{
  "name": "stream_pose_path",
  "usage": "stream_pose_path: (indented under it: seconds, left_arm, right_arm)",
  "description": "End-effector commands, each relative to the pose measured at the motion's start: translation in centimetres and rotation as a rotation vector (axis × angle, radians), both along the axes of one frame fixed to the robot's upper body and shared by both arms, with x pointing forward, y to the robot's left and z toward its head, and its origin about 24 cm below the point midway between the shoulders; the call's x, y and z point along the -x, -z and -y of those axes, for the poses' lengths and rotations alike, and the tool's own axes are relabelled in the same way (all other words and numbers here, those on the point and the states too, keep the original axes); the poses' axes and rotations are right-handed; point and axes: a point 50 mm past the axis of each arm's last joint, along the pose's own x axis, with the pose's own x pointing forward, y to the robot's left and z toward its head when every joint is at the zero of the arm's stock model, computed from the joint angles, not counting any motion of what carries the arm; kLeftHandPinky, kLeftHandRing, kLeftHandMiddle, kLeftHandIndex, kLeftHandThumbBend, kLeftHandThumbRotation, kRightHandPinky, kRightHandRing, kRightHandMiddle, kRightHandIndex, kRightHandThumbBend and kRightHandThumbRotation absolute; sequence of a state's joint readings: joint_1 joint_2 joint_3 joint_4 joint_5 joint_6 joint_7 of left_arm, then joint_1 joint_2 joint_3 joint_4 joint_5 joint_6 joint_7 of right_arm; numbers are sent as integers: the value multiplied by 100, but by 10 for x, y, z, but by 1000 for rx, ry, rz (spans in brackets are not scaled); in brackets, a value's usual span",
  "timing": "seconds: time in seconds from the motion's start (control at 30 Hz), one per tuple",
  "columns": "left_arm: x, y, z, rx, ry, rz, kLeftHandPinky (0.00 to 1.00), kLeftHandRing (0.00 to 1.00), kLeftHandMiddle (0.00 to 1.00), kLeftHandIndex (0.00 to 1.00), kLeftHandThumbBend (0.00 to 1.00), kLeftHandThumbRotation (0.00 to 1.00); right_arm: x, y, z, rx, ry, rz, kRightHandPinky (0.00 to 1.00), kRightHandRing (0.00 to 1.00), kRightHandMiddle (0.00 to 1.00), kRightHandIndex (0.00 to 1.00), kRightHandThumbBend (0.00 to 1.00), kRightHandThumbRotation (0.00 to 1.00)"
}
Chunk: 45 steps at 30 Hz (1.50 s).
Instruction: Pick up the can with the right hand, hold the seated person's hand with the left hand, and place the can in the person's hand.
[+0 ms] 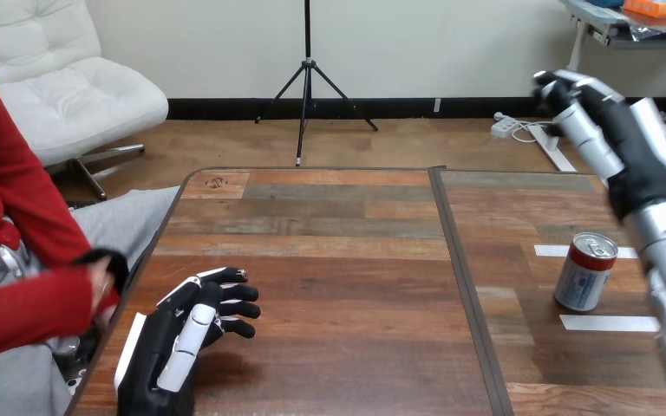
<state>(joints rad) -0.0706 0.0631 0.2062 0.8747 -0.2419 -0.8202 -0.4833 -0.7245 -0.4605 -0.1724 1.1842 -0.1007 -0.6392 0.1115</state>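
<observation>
Left hand (172, 345) hangs low, right hand (631, 146) raised.

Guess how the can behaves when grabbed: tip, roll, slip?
The can stands upright, taller than wide: a high push probably tips it, and it would then likely roll. Its smooth metal wall may slip in the fingers of the right hand. Thin walls likely dent under a hard squeeze.

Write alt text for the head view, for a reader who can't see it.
A red-and-silver can stands untouched on the wooden table at the right, with the robot's right hand raised, open and empty, above it. The left hand hangs open low above the table at the lower left, apart from the person's hand at the table's left edge.
</observation>
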Motion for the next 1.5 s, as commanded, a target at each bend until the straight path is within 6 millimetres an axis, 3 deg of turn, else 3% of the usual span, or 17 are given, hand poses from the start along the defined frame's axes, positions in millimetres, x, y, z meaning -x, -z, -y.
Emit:
stream_pose_path:
  seconds: [0.0,0.03,0.37,0.8,1.1,1.47]
  left_arm:
    - [-19,-15,6,-1,28,72,47,57,60,63,70,74]
    - [-19,-15,6,-1,29,73,47,57,60,63,70,74]
    - [-19,-15,6,-5,28,72,48,56,59,63,69,74]
    - [-19,-15,5,-12,30,72,46,56,58,62,71,74]
    - [-19,-15,4,-17,31,72,46,55,57,62,70,75]
    - [-20,-15,4,-26,35,68,47,55,56,63,70,76]
  right_arm:
    - [-12,-34,7,14,24,73,78,88,90,87,91,77]
    - [-12,-35,8,11,28,71,78,88,91,87,91,71]
    - [-12,-35,23,-6,77,4,80,93,96,92,98,53]
    - [-7,-26,39,38,147,-84,91,99,99,96,100,43]
    - [-3,-16,44,94,190,-147,94,100,100,99,100,43]
    - [3,-1,48,111,207,-234,84,96,99,99,100,40]
